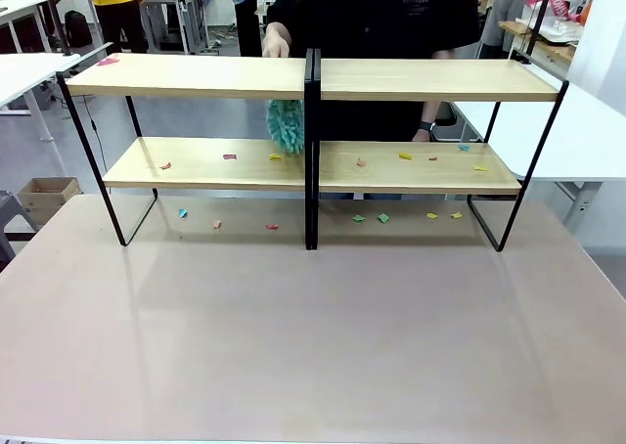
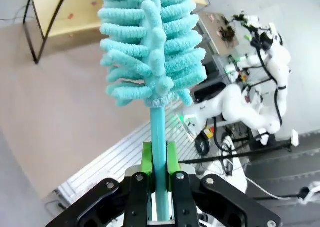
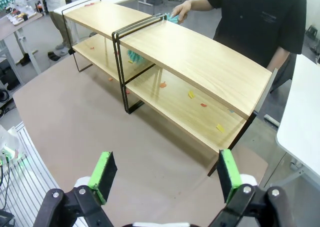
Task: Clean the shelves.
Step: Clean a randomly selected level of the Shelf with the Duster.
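**Front view.** The shelves [image 1: 196, 76], a wide two-tier rack of light wooden boards on a thin black metal frame, stand on the far half of the pale pinkish-brown table [image 1: 313, 366]. Their long axis runs left to right and the open front faces the near side. Small coloured paper scraps [image 1: 405, 155] dot the lower board and the table under it. Behind the middle post, a person's hand [image 1: 277, 43] is at the far edge of the top board. Below it a fluffy teal duster head [image 1: 286, 126] hangs between the two boards. With the lower board this littered, the cleaning looks to be at an early stage.

**Left wrist view.** The left gripper [image 2: 159, 154] is pinched tight on the smooth handle of a teal chenille duster [image 2: 152, 47]. Its head points straight away from the fingers, in line with them. One end of the shelves [image 2: 75, 17] lies well apart from it. The next move likely calls for carrying the head to the left end of the top board. It would need to come in above the top board and stroke along the long axis.

**Right wrist view.** The right gripper [image 3: 165, 173] hangs over the table's near right with its green pads spread wide and nothing between them. The shelves [image 3: 200, 57] stretch from near right to far left. The person's hand [image 3: 181, 9] is at the top board's far edge.
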Robot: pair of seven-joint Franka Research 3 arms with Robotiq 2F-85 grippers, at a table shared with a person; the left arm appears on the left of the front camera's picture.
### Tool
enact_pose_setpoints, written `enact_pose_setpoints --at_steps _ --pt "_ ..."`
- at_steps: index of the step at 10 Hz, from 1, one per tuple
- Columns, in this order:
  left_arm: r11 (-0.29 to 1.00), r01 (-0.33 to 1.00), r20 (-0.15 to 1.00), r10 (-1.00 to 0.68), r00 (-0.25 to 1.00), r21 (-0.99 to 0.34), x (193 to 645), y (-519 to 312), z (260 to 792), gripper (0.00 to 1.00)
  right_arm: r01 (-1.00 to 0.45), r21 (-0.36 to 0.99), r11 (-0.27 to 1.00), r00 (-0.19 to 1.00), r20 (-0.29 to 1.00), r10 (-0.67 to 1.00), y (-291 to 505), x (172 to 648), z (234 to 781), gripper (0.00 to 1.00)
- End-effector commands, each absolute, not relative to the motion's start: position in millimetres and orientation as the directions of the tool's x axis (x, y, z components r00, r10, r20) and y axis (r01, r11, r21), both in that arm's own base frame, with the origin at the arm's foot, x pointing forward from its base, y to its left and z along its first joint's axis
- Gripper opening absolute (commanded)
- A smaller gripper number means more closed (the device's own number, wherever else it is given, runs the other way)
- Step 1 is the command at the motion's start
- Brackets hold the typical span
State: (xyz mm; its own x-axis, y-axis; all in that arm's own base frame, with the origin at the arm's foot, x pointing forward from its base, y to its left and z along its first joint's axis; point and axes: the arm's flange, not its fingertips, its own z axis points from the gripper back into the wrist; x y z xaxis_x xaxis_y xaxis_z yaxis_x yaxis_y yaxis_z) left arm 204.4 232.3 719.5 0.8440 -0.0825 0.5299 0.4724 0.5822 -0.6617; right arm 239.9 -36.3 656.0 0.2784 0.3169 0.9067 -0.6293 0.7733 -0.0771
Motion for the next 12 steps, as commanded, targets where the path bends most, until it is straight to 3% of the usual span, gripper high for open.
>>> enact_pose_setpoints --at_steps 1,5,9,12 --pt "0.586 0.493 0.545 -0.102 0.832 -0.643 208.8 223.3 725.9 0.13 -0.635 -0.076 0.769 0.274 0.908 0.317 -36.2 240.6 656.0 1.00" --pt "0.615 0.421 0.494 -0.058 0.868 -0.667 225.7 208.3 728.5 0.13 -0.635 -0.076 0.769 0.274 0.908 0.317 -36.2 240.6 656.0 1.00" --pt "0.732 0.270 0.408 0.012 0.913 -0.626 284.9 74.5 714.9 0.13 -0.635 -0.076 0.769 0.274 0.908 0.317 -36.2 240.6 656.0 1.00" --pt "0.860 0.151 0.402 0.067 0.913 -0.487 327.4 -12.4 669.1 0.13 -0.635 -0.076 0.769 0.274 0.908 0.317 -36.2 240.6 656.0 1.00"
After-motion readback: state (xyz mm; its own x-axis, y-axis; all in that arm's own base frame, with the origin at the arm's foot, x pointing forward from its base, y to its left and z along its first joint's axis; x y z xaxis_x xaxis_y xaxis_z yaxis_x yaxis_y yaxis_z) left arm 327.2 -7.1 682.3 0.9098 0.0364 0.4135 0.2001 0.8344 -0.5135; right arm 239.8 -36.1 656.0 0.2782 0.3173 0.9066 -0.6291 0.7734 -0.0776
